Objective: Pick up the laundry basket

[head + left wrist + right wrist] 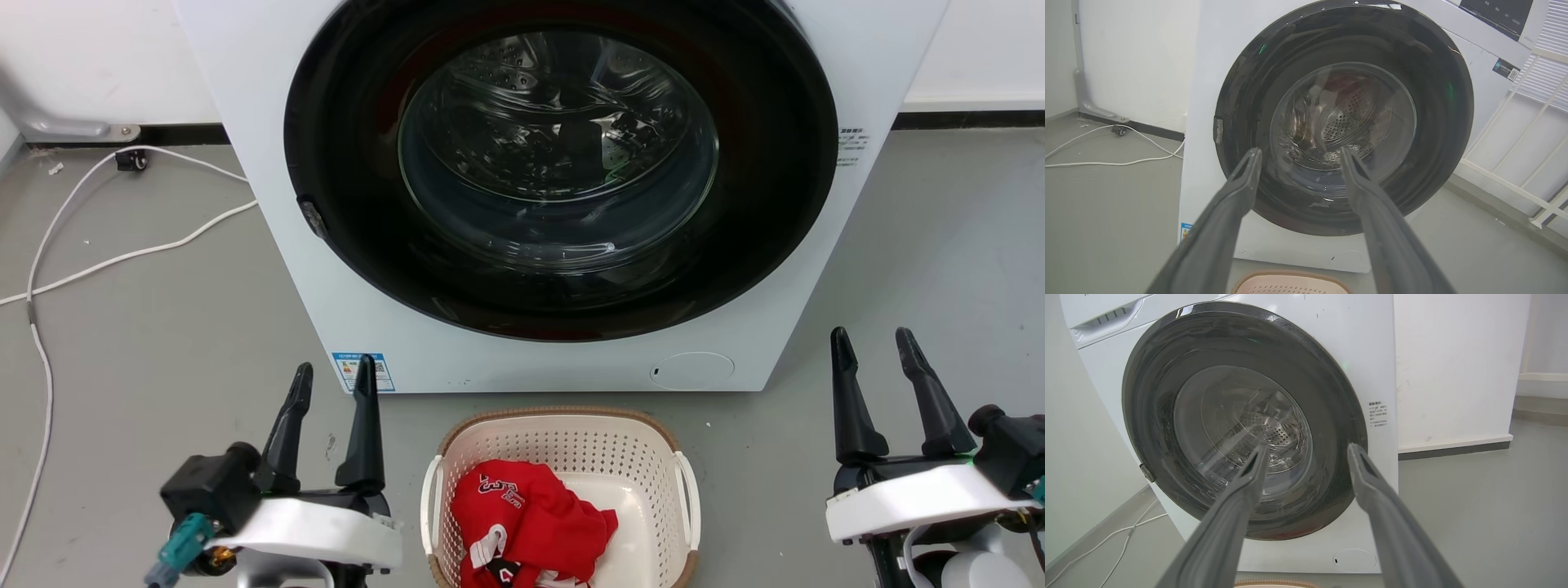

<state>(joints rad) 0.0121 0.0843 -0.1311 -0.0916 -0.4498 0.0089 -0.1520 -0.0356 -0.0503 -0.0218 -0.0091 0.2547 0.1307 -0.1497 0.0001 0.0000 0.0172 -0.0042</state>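
The basket (563, 445) sits upright on the grey floor (898, 269), mouth up, just before the washer (522, 367) and between the two grippers. Its white handles (692, 498) face left and right. The near end is cut off by the picture's edge, so its long axis cannot be told. Inside lies a crumpled red garment (522, 523), toward the left. The left gripper (335, 367) and right gripper (872, 336) hover with fingers spread, holding nothing. The washer's round door is closed. A white cable (122, 257) trails on the floor by the white wall (98, 57).
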